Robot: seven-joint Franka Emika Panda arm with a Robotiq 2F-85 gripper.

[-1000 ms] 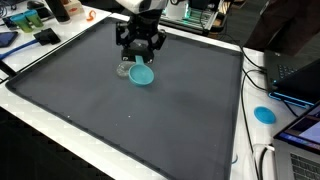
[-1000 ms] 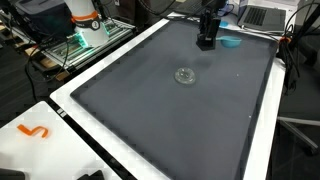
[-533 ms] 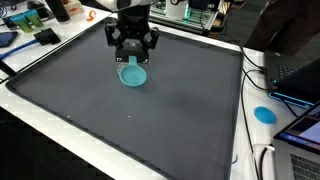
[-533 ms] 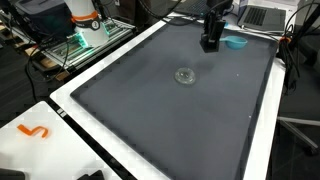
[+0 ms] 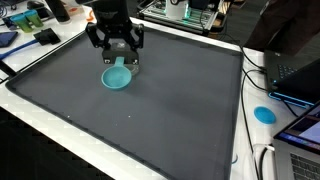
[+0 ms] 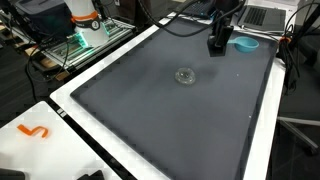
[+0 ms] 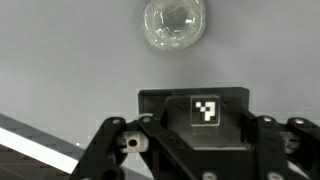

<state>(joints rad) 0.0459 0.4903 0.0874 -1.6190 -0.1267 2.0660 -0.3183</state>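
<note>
Wrist view puts the clear lid [image 7: 175, 23] dead ahead of my tool [image 7: 185, 150]; teal bowl [image 5: 117, 77] is held by its handle, off the mat.

Matt dark mat [image 5: 170, 100], smooth plastic blue bowl [image 5: 117, 78], glossy clear glass lid [image 7: 175, 24]

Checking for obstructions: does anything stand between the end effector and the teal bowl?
Nothing visible does. The bowl is held by the end effector, off the mat. The only other thing there, a clear glass piece, sits apart, on the end effector's far side.
</note>
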